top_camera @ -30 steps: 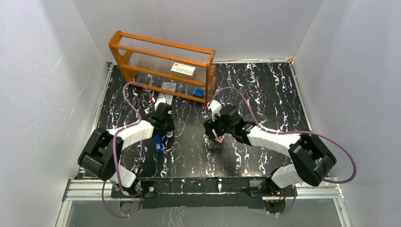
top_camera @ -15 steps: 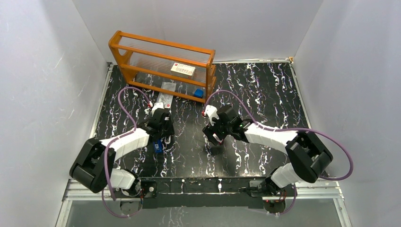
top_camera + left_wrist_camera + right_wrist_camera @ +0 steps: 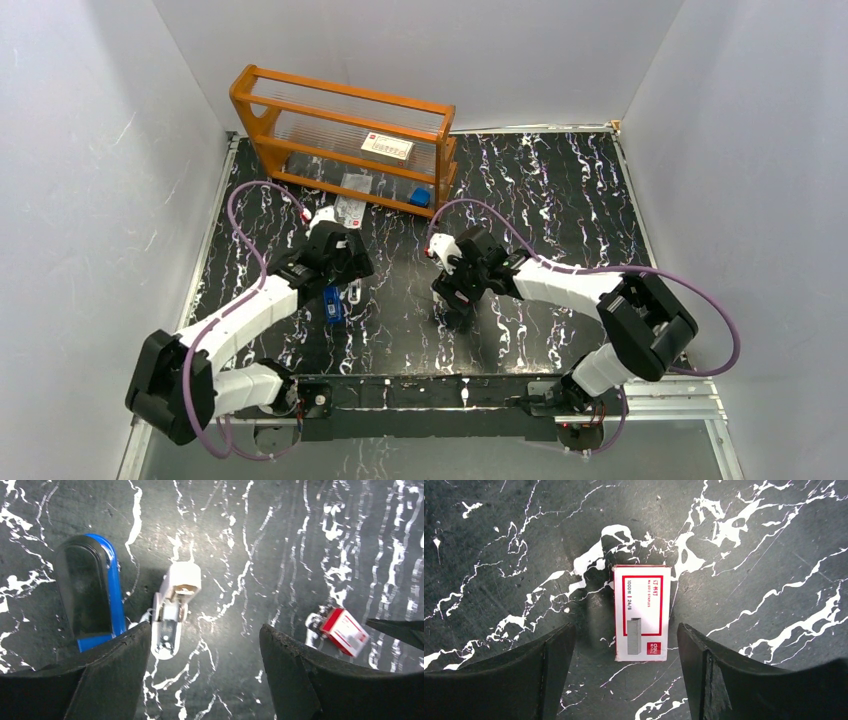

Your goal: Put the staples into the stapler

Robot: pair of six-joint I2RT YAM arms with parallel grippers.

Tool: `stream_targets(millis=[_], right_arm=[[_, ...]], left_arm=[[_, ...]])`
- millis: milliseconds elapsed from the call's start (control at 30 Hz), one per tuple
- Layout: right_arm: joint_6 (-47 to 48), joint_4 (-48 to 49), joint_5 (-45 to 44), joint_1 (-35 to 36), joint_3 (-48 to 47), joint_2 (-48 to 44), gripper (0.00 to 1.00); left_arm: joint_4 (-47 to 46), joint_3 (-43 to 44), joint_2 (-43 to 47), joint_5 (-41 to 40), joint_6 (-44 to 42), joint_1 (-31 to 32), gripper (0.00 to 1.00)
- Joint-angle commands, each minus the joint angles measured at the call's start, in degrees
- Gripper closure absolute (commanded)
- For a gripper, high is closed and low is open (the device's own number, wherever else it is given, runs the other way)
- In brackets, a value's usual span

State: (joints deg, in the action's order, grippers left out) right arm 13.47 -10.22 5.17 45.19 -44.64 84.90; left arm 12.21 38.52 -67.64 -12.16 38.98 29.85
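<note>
While left end effector [image 3: 205,631] and right end effector [image 3: 625,630] gape empty: one stapler [image 3: 87,590], one staple box [image 3: 641,612], one rack [image 3: 345,140] (overhead only). Box print legible at right wrist only.

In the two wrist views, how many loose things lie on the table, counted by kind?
Stapler: 1
Staple box: 1
White part: 1
Total: 3
</note>
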Motion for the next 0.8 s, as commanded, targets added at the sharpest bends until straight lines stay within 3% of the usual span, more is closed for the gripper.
stream_targets(millis=[0, 133, 467, 533, 633, 767], right_arm=[[2.3, -1.7, 0.3, 0.0, -2.5, 0.4, 0.2], [4.9, -1.4, -0.3, 0.0, -1.9, 0.8, 0.27], [8.1, 0.2, -1.9, 0.0, -3.8, 5.6, 0.32], [8.1, 0.7, -2.0, 0.0, -3.9, 6.3, 0.39], [9.5, 0.1, 0.7, -0.1, -4.6, 6.8, 0.59], [13.0, -1.2, 5.9, -0.6, -4.5, 5.1, 0.63]], left_arm=[[6.8, 2.8, 4.1, 4.8, 3.3, 0.1, 0.23], [8.1, 3.7, 7.2, 9.9, 4.3, 0.1, 0.27], [-0.3, 1.6, 5.7, 28.1, 9.3, 0.0, 0.36], [-2.9, 0.8, 5.0, 30.6, 10.6, 0.0, 0.38], [-6.5, 0.0, 3.4, 34.6, 12.2, -0.4, 0.42], [-10.0, -1.1, 1.8, 38.6, 14.1, -1.5, 0.43]])
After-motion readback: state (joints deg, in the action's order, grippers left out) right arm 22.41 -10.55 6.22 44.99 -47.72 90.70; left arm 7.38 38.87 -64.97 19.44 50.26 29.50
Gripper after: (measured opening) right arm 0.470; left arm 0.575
